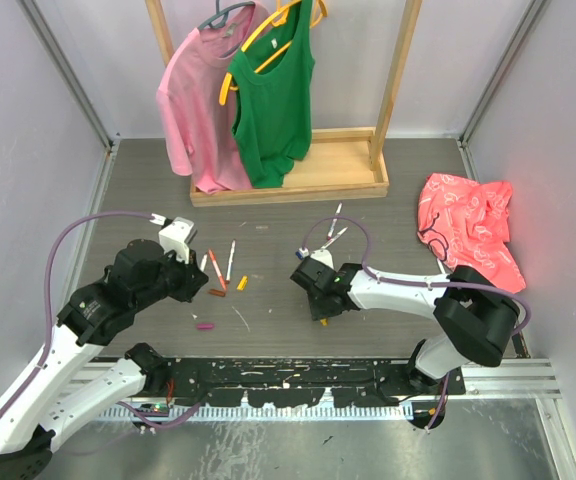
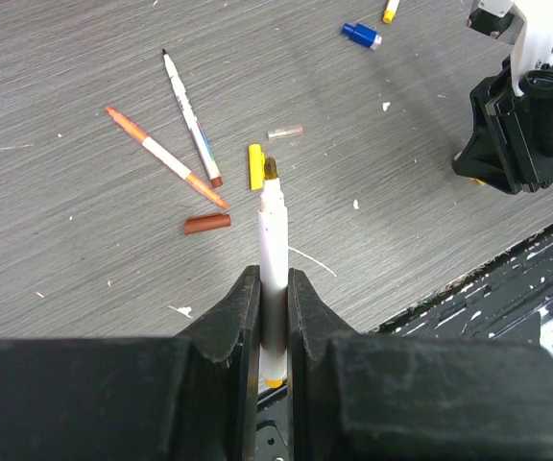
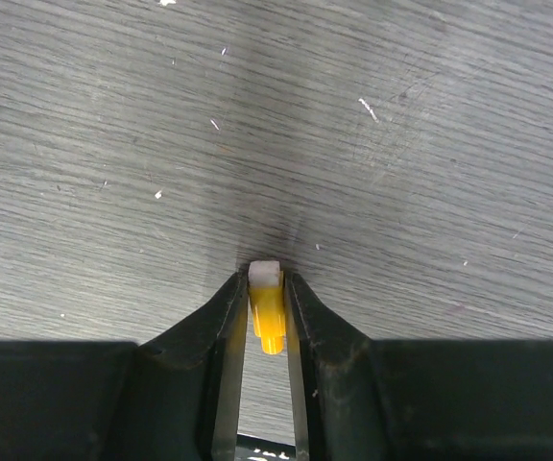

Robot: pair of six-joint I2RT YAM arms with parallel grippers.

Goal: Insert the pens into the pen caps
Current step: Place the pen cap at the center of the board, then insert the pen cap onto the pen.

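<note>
My left gripper is shut on a white pen, whose dark tip points out over the table and whose yellow end sits back between the fingers. Just past that tip lies a yellow pen cap. An orange pen and a brown-ended pen lie beside it, with a brown cap nearer. My right gripper is part open around a yellow pen cap with a white end, low over the table. In the top view the left gripper is beside the pens and the right gripper is mid-table.
Two more pens and a blue cap lie behind the right gripper. A magenta cap sits near the front rail. A wooden rack with hanging shirts stands at the back. A red cloth is at the right.
</note>
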